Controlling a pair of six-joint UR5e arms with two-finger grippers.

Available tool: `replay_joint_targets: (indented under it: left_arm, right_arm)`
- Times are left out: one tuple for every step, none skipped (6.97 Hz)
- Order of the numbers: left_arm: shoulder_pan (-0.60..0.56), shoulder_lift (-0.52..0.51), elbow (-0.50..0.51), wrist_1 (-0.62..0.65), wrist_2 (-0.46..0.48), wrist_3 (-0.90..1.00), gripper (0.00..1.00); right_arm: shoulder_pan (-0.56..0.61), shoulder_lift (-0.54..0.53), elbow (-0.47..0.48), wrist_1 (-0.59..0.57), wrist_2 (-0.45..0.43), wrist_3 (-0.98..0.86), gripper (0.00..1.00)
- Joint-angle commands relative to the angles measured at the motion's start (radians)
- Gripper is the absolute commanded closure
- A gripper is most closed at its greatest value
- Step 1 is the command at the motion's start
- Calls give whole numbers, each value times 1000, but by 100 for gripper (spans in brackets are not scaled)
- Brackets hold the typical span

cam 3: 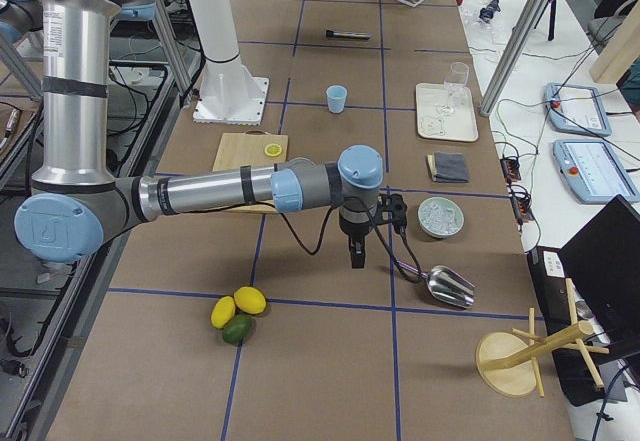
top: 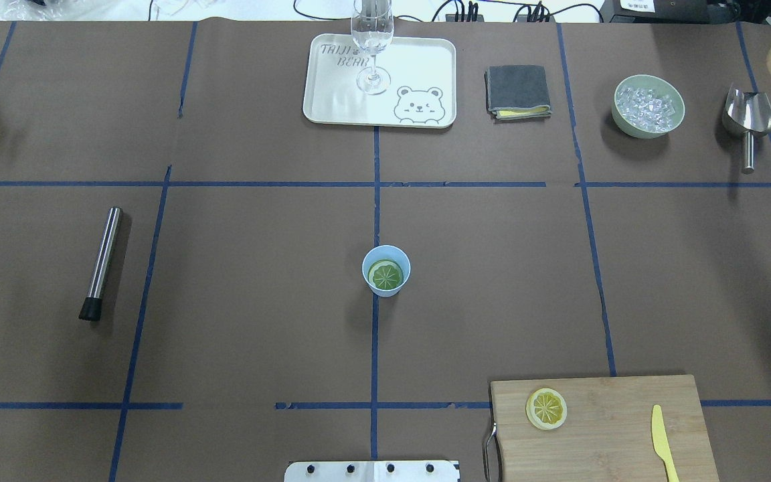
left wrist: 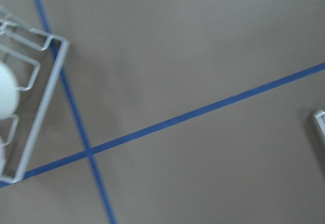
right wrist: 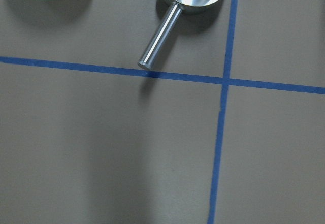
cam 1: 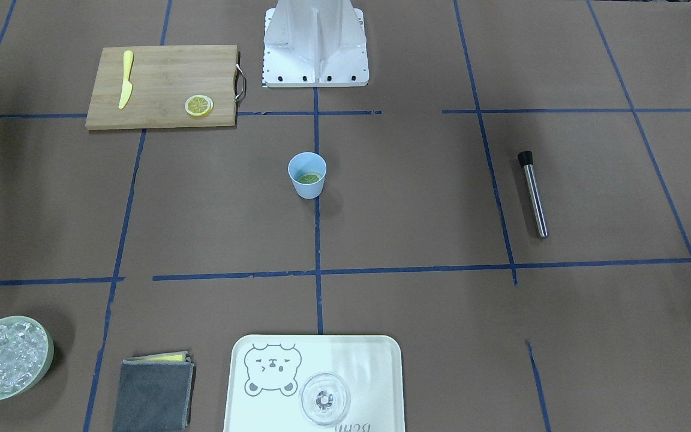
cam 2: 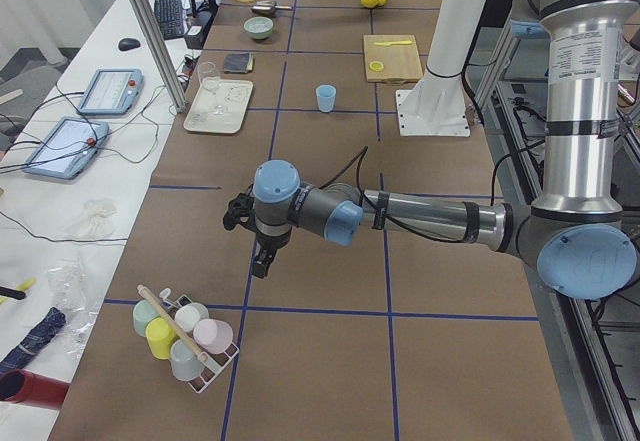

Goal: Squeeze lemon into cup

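Observation:
The light-blue cup (top: 386, 270) stands upright at the table's middle, also seen in the front view (cam 1: 307, 175). One lime slice (top: 385, 275) lies flat inside it. A lemon slice (top: 546, 408) lies on the wooden cutting board (top: 600, 428). My left gripper (cam 2: 262, 259) hangs over bare table near the cup rack, far from the cup; I cannot tell if it is open or shut. My right gripper (cam 3: 357, 251) hangs over the table near the scoop, also far from the cup; its state cannot be told. Neither wrist view shows fingers.
A yellow knife (top: 663, 445) lies on the board. A steel muddler (top: 101, 262) lies left. A tray (top: 332, 100) with a clear glass (top: 373, 40), a folded cloth (top: 518, 91), an ice bowl (top: 648, 106) and a scoop (top: 748, 117) line the far edge.

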Motion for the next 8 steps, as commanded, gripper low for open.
replay_joint_targets:
  left_arm:
    - [-77, -6, -42, 208, -20, 77, 0]
    - [-80, -6, -42, 241, -20, 77, 0]
    - [-80, 5, -38, 269, -18, 68, 0]
    - [-80, 9, -27, 269, -17, 56, 0]
    - [-80, 14, -27, 267, -14, 51, 0]
    - [-79, 21, -21, 264, -14, 53, 0]
    - [-80, 25, -24, 263, -12, 54, 0]
    - [-80, 29, -33, 264, -15, 56, 0]
  right_arm:
    - [74, 1, -78, -14, 20, -101, 0]
    - [97, 5, -76, -45, 18, -110, 0]
    - [114, 5, -67, -59, 12, -118, 0]
    - [114, 7, -64, -60, 0, -120, 0]
    - [107, 8, -73, -60, -14, -135, 0]
    - [107, 11, -61, -62, -15, -135, 0]
    - [90, 13, -64, -62, -17, -135, 0]
    - [78, 30, -66, -62, -20, -134, 0]
